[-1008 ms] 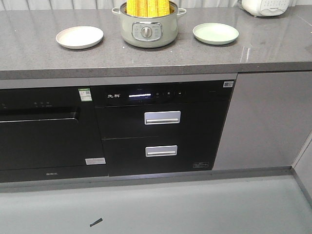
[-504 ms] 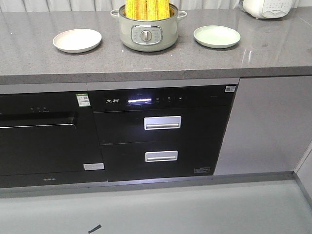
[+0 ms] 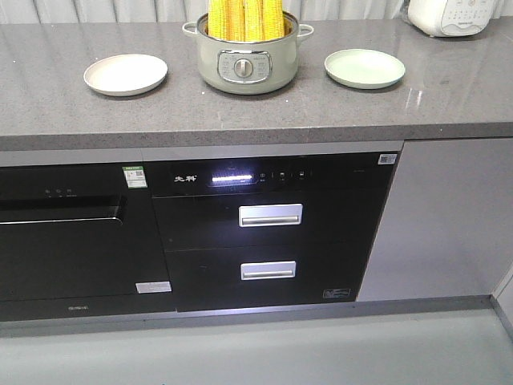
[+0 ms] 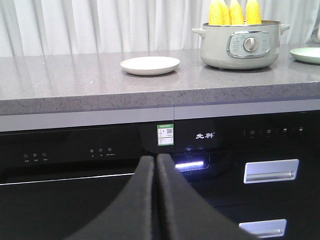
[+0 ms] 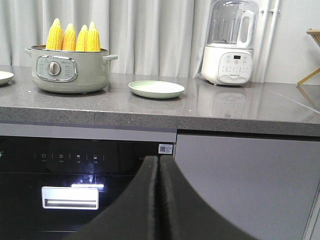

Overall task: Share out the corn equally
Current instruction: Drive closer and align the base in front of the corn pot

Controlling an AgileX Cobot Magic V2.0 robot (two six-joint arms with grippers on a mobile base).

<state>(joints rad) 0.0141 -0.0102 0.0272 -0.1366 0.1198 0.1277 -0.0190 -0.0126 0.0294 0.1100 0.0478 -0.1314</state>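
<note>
The corn (image 3: 244, 18) stands upright in the pot (image 3: 247, 60), four cobs packed side by side with their tips above the rim. The pot sits on the bench (image 3: 449, 104) between a cream plate (image 3: 126, 74) and a green plate (image 3: 365, 68), both bare. My left gripper (image 4: 154, 161) and my right gripper (image 5: 159, 161) hang in front of the cabinet, just above bench height, each with its fingers pressed together and holding nothing.

The first hazard, I judge, is the approach: lowering either arm too soon could catch the bench edge below it. Next is the grasp. The cobs lean against each other, so fingers pushed between them may wedge, drag a neighbour out or tip the pot. The cobs taper, so a pinch near the tip may slip. A cob laid on a shallow plate can roll off. On my right, the blender (image 5: 231, 42) stands beyond the green plate, well apart, yet a wide swing could reach it. And I must count: two per plate.
</note>
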